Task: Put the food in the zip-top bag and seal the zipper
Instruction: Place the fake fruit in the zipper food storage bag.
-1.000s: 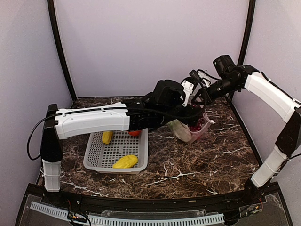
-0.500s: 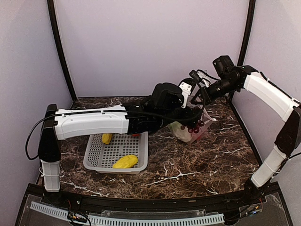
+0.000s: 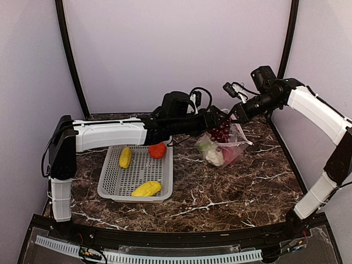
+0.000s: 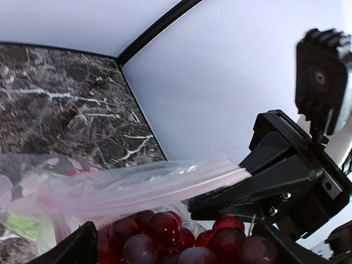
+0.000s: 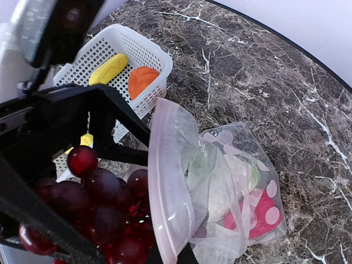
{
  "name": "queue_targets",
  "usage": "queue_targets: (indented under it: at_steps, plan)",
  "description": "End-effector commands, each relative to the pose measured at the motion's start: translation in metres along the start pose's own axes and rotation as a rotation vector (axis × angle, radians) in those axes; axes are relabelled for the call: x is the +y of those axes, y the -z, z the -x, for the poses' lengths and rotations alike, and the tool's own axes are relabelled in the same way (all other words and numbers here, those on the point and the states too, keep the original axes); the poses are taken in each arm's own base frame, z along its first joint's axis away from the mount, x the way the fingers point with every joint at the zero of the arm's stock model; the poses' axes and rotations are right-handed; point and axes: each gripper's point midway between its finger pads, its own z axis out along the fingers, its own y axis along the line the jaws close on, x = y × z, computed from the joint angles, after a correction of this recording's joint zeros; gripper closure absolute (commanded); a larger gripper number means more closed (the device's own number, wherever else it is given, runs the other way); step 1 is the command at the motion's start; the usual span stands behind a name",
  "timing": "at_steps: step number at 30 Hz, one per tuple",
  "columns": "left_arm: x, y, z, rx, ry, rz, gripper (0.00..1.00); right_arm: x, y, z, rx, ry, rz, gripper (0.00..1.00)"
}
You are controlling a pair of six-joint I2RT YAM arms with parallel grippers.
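Note:
My left gripper (image 3: 218, 125) is open at the dark purple grape bunch (image 3: 220, 133) at the mouth of the zip-top bag (image 3: 223, 151). The grapes (image 4: 165, 236) are just below the pinkish zipper (image 4: 137, 190) in the left wrist view. My right gripper (image 3: 233, 111) is shut on the bag's mouth edge (image 5: 165, 203) and holds it up and open. The white cauliflower (image 5: 220, 192) and red pepper (image 5: 254, 215) lie inside the dotted bag. The grapes (image 5: 99, 209) show next to the bag's mouth in the right wrist view.
A grey mesh basket (image 3: 110, 187) stands at the left. It holds two yellow fruits (image 3: 125, 157) (image 3: 146, 188) and the orange piece (image 3: 157, 149). Dark marble table (image 3: 236, 187); walls close at the back and sides.
My left arm's wrist has drawn back to the left and turned, uncovering the orange piece. The grape bunch now is up at the bag's mouth. The right gripper still holds the bag's edge.

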Motion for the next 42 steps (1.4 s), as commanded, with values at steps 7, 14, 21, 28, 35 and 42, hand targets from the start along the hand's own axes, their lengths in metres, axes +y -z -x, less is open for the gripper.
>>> queue_targets:
  at_steps: [7, 14, 21, 28, 35, 42]
  plan:
    - [-0.013, 0.005, 0.004, -0.005, 0.29, -0.184, 0.05, 0.012, 0.02, 0.001, -0.056, 0.043, 0.004, 1.0]
    - [-0.007, 0.001, 0.014, -0.076, 0.347, -0.209, 0.07, 0.043, 0.021, -0.013, -0.045, 0.056, 0.173, 1.0]
    - [-0.01, 0.013, 0.019, -0.12, 0.365, -0.259, 0.18, 0.042, 0.023, -0.011, -0.05, 0.072, 0.19, 1.0]
    - [0.009, 0.017, 0.021, -0.185, 0.333, -0.186, 0.21, 0.059, 0.024, -0.007, -0.06, 0.065, 0.317, 1.0]
    - [0.004, 0.003, 0.032, -0.223, 0.386, -0.228, 0.21, 0.061, 0.013, -0.019, -0.034, 0.059, 0.337, 0.98]
    - [-0.059, 0.013, 0.051, -0.254, 0.445, -0.387, 0.17, 0.038, -0.011, -0.029, 0.0, -0.016, 0.27, 1.0]
